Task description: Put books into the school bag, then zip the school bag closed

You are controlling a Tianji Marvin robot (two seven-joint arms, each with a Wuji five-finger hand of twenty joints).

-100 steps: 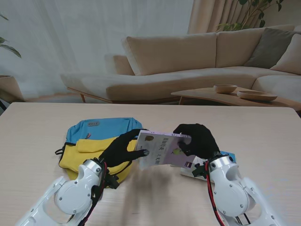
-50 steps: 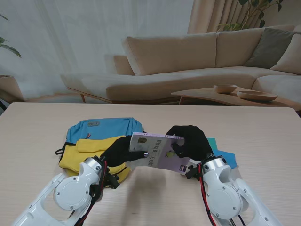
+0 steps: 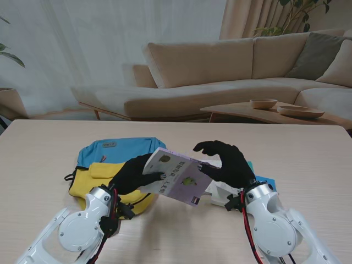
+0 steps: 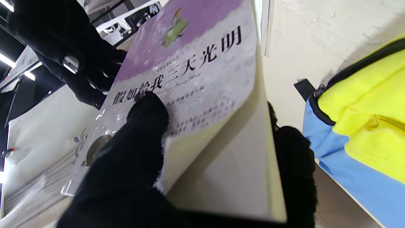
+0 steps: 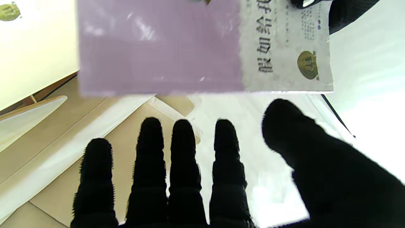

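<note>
Left hand (image 3: 132, 175): thumb and fingers (image 4: 142, 126) pinch the purple book (image 3: 176, 176), held above the tabletop (image 3: 308, 148).
Right hand (image 3: 228, 162): fingers spread, holding nothing.
School bag (image 3: 110, 165): just beside the book, no book visibly inside.
Left: packing, zipping.

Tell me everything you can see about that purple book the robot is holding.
The book is a thin paperback with a glossy cover, purple and pale grey, with black Chinese lettering and small green pictures. It is lifted off the table, tilted, beside the yellow and blue school bag. The left hand pinches one end, thumb on the cover. The right hand is open, apart from it.
</note>
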